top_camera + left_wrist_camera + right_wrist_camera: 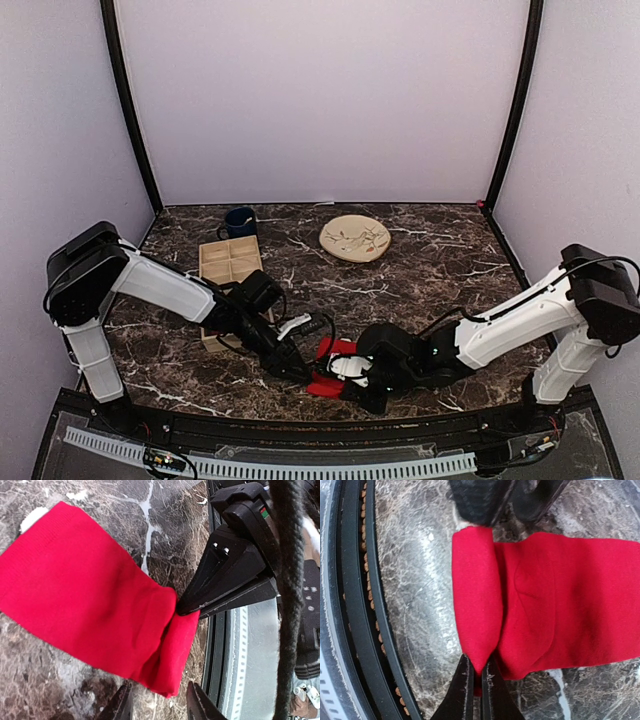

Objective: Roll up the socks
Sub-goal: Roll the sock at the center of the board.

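Mug (240,221) in dark blue sits well left of the beige plate (355,238), and a wooden compartment tray (230,262) is also left of the plate, slightly nearer me. My left gripper (159,707) is much nearer me than the plate, its jaws apart around one end of the folded sock edge, pinching nothing that I can see. Red socks (85,595) lie flat on the marble table (440,260), the end farthest from the plate turned over in a fold. My right gripper (479,680) is clamped tight on that fold's other end
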`<state>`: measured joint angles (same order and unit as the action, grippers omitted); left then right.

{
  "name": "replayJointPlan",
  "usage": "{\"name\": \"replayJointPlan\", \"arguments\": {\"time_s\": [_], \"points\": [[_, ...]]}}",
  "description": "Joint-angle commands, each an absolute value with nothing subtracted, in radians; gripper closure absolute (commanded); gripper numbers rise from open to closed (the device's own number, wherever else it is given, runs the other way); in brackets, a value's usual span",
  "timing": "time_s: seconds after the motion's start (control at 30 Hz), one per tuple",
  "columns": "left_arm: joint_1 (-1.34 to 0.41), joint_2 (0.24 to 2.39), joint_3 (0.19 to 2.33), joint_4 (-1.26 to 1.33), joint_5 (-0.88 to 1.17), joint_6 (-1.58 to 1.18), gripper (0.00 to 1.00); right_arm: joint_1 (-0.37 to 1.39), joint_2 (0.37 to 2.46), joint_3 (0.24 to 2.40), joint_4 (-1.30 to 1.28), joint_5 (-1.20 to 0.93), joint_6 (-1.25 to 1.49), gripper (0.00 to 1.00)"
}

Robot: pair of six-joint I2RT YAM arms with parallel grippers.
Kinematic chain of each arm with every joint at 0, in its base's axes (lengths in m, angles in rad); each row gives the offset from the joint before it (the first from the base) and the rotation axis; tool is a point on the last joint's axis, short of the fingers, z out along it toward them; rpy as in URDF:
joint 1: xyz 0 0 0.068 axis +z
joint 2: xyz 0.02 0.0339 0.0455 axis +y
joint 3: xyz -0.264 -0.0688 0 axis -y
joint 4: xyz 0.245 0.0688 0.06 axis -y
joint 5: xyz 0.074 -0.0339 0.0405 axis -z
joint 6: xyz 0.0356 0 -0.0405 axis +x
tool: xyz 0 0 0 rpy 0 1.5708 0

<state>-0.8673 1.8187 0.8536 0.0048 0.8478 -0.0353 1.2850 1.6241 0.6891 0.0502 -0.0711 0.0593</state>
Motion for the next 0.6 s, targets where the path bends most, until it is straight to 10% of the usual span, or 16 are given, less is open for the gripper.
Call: {"name": "replayJointPlan", "arguments": {"time_s": [0.0, 0.57], "points": [[-0.862, 1.750, 0.811, 0.067, 0.790, -0.051, 0.60, 1.264, 1.636, 0.709, 0.017, -0.158, 0.083, 1.00], [-0.871, 1.680, 0.683, 0.286, 0.682, -0.065, 0.59, 1.133, 1.723, 0.768, -0.037, -0.437, 0.115, 1.00]]}}
